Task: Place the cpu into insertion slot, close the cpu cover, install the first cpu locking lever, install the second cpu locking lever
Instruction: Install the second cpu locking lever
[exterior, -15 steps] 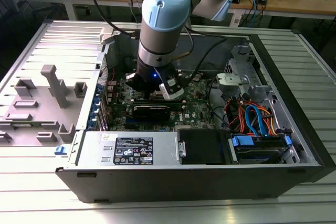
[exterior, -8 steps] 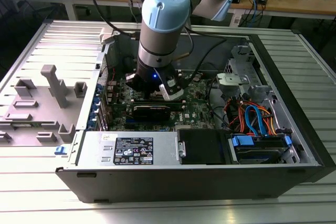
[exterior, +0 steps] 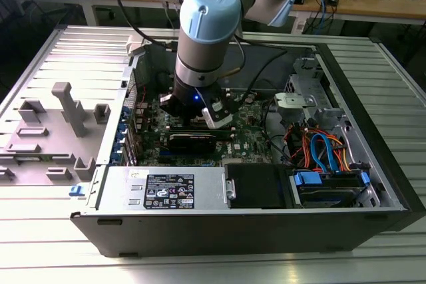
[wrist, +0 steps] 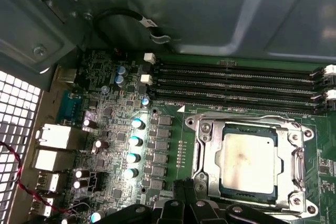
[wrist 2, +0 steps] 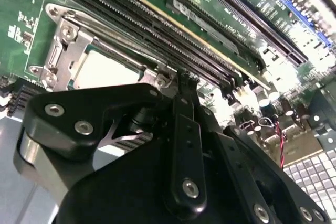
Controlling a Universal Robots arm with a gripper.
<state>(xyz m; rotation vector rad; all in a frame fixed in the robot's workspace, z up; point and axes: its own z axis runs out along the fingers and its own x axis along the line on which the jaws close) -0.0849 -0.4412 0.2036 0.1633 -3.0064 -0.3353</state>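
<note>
I am reaching down into an open computer case [exterior: 279, 227] that lies on its side on a ribbed metal desk [exterior: 200, 267]. On the exterior view's left, a grey plastic bracket [exterior: 63, 114] lies on the desk, well apart from my work. Moving right, my arm [exterior: 203, 31] comes down over the middle of the green motherboard [exterior: 249, 141], and my fingers [exterior: 216, 116] sit low just above it. Farther to the exterior view's right lie a bundle of orange and blue cables [exterior: 323, 151] and a metal drive cage [exterior: 303, 94].

In the first wrist view the cpu [wrist: 247, 158] lies flat in the insertion slot [wrist: 210, 182], its dull silver top showing through the square window of the cpu cover [wrist: 296, 161]. The cover lies down flat around the chip, framing it on all sides. A thin wire locking lever [wrist: 252, 120] runs along the side of the frame next to the long black memory slots [wrist: 236, 80]. A row of small round capacitors [wrist: 134, 148] stands beside the socket.

In the second wrist view my fingers [wrist 2: 186, 85] hang over the edge of the socket, one black fingertip [wrist 2: 188, 80] close to the corner of the cover [wrist 2: 65, 51], just beside the memory slots [wrist 2: 157, 30]. The cpu [wrist 2: 105, 69] shows pale through the window there. My fingers are pressed together, but I cannot tell whether they touch the frame.
</note>
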